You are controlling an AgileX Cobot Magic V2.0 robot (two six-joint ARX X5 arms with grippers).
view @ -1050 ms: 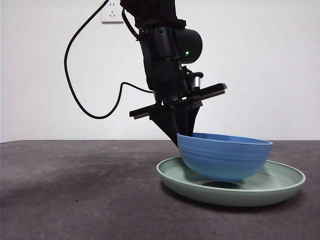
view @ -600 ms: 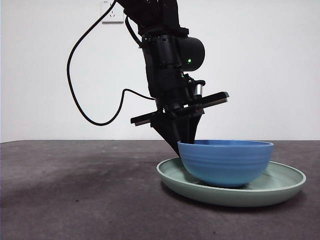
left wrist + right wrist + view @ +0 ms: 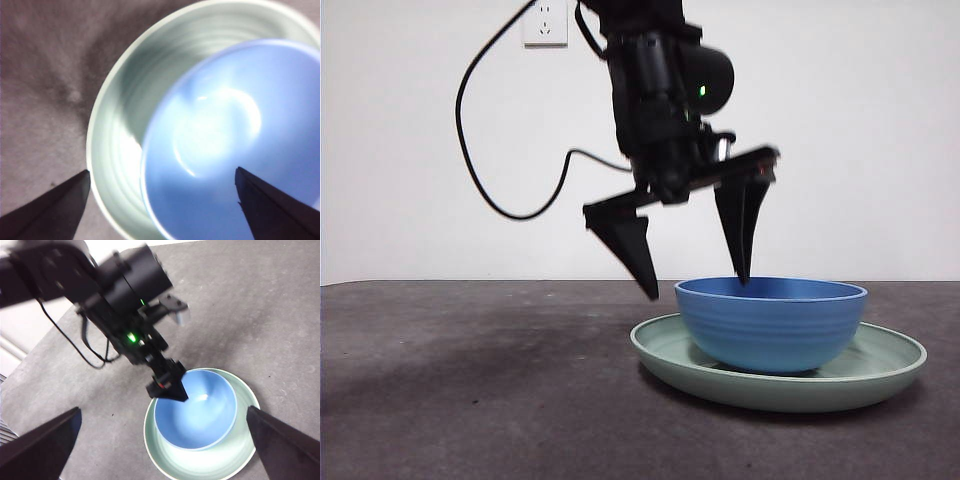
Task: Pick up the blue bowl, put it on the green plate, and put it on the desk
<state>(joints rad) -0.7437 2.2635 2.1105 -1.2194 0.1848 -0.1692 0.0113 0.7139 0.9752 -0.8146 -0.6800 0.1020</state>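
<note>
Front view — left end effector (image 3: pixel 695 285): comes down from the top of the frame on a dark arm, tilted; jaws spread wide and holding nothing, one tip outside the bowl's rim, the other just at the rim over the bowl's mouth.
Front view — blue bowl (image 3: pixel 772 325): upright, seated in the green plate (image 3: pixel 665 350).
Front view — tabletop (image 3: pixel 470 390): carries the plate.
Front view — wall socket (image 3: pixel 545 22): on the white wall behind.
Left wrist view — left end effector (image 3: pixel 162 172): released, jaws far apart, straddling the bowl's rim.
Left wrist view — blue bowl (image 3: pixel 225 145): sits off-centre in the plate (image 3: pixel 125 125), interior blurred.
Right wrist view — right end effector (image 3: pixel 162 422): unclenched, jaws wide, high above the scene, well apart from the bowl (image 3: pixel 197 412) and plate (image 3: pixel 200 462).
</note>
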